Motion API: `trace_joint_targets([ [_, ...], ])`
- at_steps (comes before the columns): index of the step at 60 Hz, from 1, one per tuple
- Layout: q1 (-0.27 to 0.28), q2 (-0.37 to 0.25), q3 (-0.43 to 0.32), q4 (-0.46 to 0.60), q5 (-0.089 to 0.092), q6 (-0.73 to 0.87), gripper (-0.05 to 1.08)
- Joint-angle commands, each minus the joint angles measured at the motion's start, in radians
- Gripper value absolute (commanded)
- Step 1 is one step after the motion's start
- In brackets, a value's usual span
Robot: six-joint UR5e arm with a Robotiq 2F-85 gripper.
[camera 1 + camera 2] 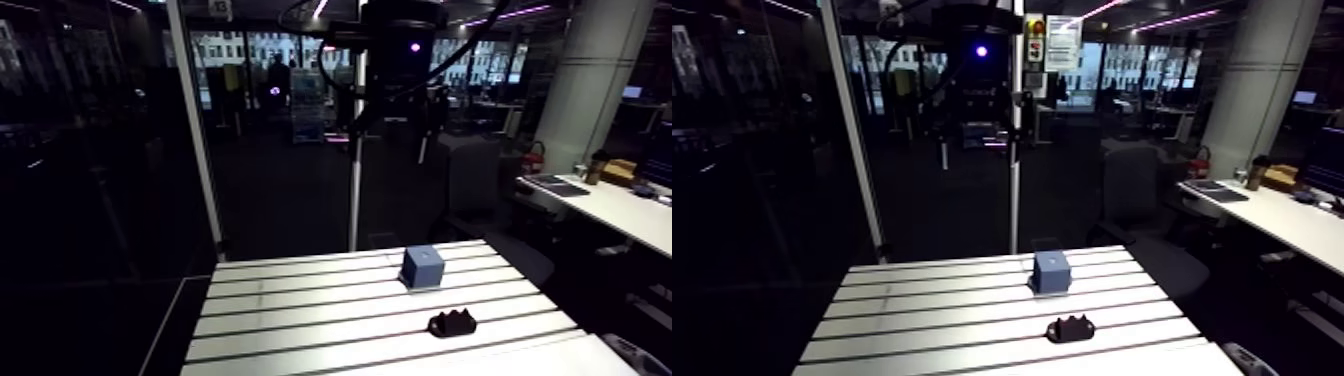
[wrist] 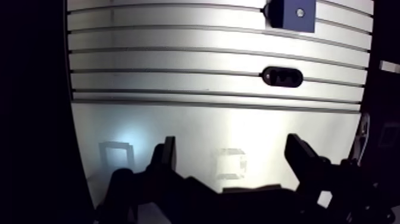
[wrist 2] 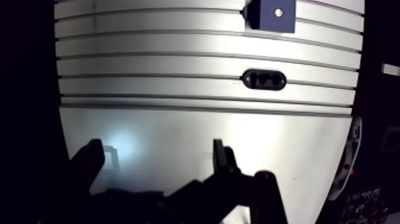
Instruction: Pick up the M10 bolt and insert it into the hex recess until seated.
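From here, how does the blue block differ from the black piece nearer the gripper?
The blue block is a tall cube; the black piece is low and oval. From above, the block shows one small pale spot, the black piece three dark hollows. The block lies farther from the gripper than the black piece. Both rest on the table, apart, neither held.

The gripper is matte black all over. Its two fingers are slim, flat-sided bars with squared tips, rising from chunky, angular links. In the arm view the wrist is a dark, rounded housing, and a small violet light glows on its face.
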Motion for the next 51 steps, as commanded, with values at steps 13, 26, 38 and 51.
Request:
trace_joint_targets([
  [13,0.035,0.02,-0.001,-0.019,-0.047,-0.006,0.0],
  [26,0.035,0.034,-0.006,-0.017,-0.045,0.003,0.01],
  [38,0.036,0.034,-0.004,-0.017,-0.043,0.008,0.01],
  [51,0.038,0.036,-0.004,-0.016,-0.035,0.008,0.01],
])
